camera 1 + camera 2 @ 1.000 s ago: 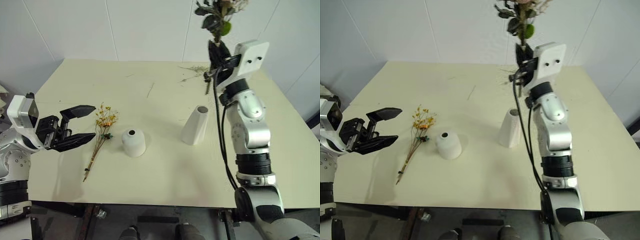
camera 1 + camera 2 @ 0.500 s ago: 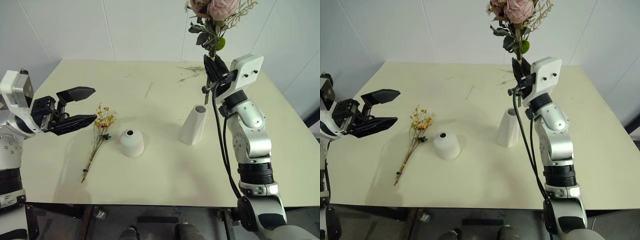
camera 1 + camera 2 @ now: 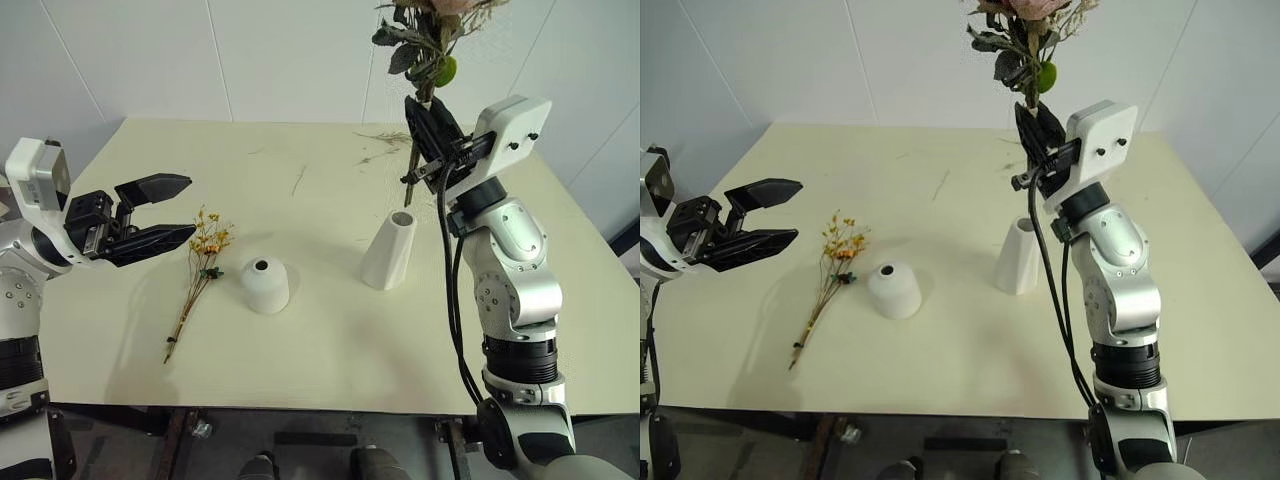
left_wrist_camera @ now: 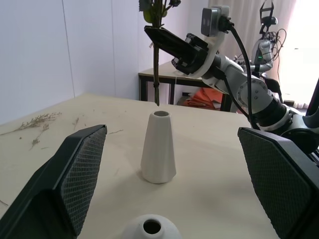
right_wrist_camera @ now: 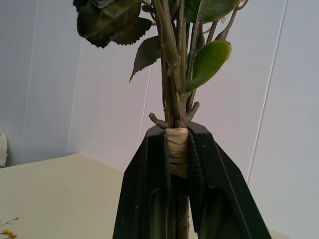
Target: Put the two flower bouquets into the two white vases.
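Note:
My right gripper point(image 3: 422, 125) is shut on the wrapped stems of the pink rose bouquet point(image 3: 430, 45), held upright with its stem ends hanging just above the mouth of the tall white cone vase point(image 3: 390, 249). The short white dome vase point(image 3: 264, 283) stands left of the cone vase, with its dark hole on top. Left of the dome the thin yellow-orange sprig point(image 3: 202, 260) lies flat on the table. My left gripper point(image 3: 168, 214) hovers open beside the sprig's flower end, well above the table, with nothing between its fingers.
The cream table point(image 3: 320, 340) carries loose dried twigs point(image 3: 385, 145) near its far edge behind the cone vase. White walls close in behind. The left wrist view shows another table and equipment point(image 4: 209, 97) in the room beyond.
My right gripper has drawn back toward me with the rose bouquet, whose stem ends now hang over the cone vase's mouth. The left gripper has risen slightly and stays open.

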Tool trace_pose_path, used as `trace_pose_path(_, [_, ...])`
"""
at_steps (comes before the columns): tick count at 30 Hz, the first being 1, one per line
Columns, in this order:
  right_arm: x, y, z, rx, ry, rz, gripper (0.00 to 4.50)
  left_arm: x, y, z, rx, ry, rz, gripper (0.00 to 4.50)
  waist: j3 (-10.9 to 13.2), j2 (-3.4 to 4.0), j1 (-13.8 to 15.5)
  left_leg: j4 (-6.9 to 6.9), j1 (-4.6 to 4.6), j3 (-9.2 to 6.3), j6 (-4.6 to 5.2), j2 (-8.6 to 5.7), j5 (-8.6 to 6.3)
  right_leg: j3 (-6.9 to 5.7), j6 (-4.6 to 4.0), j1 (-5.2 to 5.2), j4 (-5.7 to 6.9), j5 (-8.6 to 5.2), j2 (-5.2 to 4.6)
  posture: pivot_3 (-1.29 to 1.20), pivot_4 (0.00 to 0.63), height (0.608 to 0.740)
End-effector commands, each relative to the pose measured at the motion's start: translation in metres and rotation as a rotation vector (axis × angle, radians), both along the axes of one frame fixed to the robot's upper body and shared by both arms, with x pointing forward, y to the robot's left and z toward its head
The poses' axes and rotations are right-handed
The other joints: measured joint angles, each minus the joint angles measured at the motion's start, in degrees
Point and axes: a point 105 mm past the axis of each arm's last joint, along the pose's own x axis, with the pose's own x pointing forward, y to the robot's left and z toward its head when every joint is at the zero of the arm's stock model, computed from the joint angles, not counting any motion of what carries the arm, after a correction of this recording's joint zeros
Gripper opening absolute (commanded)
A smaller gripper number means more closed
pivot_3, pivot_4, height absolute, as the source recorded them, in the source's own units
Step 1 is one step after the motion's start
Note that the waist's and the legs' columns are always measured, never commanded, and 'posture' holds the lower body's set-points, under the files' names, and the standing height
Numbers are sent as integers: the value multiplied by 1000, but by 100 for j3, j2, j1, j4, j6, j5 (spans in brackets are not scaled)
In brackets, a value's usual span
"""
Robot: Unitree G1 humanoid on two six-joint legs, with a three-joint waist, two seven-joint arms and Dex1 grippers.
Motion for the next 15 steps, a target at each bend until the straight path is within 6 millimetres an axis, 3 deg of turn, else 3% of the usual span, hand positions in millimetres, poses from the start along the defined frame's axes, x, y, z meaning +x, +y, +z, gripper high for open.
trace_pose_path(1, [-14,4,8,11,-38,37,123,-6,1,13,-14,-55,-17,4500,0,0,0,0,0,0,0,0,0,0,0,0,0,0,0,0,150,740])
trace_pose_path(15, [-9,5,-10,15,7,34,123,-6,-2,24,-16,-82,-24,4500,0,0,1,0,0,0,0,0,0,0,0,0,-2,0,1,0,150,740])
